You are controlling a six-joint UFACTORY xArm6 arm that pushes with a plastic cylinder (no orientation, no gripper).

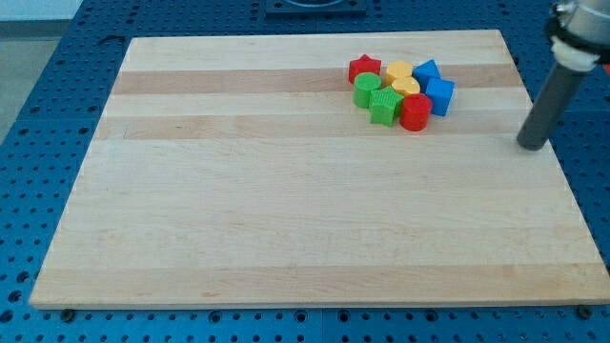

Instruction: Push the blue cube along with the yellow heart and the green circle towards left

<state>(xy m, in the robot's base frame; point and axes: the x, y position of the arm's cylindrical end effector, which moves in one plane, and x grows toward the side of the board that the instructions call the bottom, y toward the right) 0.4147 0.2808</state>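
The blue cube (440, 95) sits at the right end of a tight cluster near the view's top right. The yellow heart (407, 87) lies just left of it. The green circle (366, 90) is at the cluster's left side. My tip (532, 145) rests on the board well to the right of the cluster and a little lower, apart from every block.
The same cluster holds a red star (363, 68), a yellow block (399, 70), a second blue block (426, 70), a green block (384, 107) and a red cylinder (415, 112). The wooden board (286, 210) lies on a blue perforated table.
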